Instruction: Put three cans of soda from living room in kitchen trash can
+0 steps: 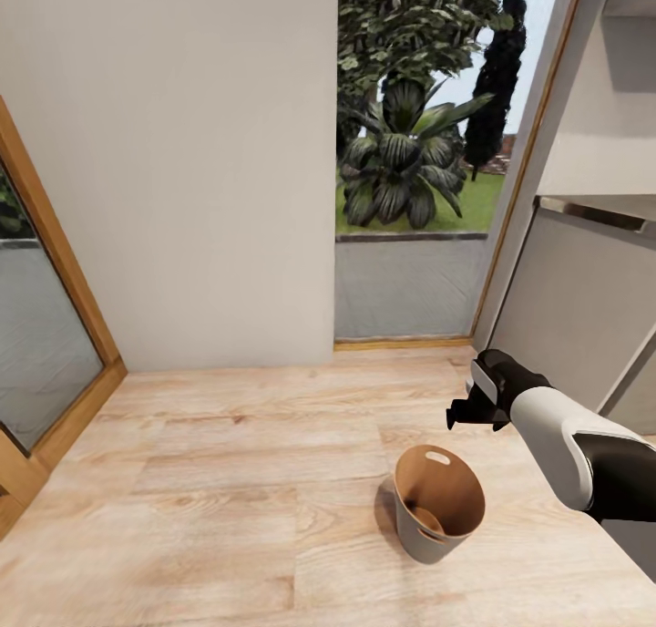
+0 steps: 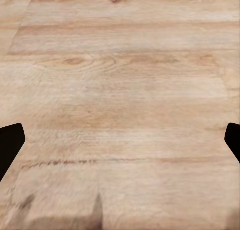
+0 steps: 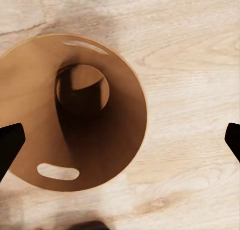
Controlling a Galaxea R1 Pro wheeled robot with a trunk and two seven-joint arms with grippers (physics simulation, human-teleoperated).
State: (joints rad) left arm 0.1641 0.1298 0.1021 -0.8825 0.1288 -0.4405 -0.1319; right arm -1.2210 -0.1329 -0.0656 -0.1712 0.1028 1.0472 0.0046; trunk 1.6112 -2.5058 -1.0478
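The tapered round tash can [image 1: 439, 503] stands upright on the pale wood-grain floor [image 1: 228, 463], coppery-smooth inside, beige-grey outside, oval handle slots near its rim. The right gripper [image 1: 463, 415] hovers just above it, dark fingers spread wide and holding nothing. The left gripper [image 2: 120, 140], equally spread, faces bare planks.

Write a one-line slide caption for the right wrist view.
Open right claw above the brown bin on the wood floor, looking straight down inside.
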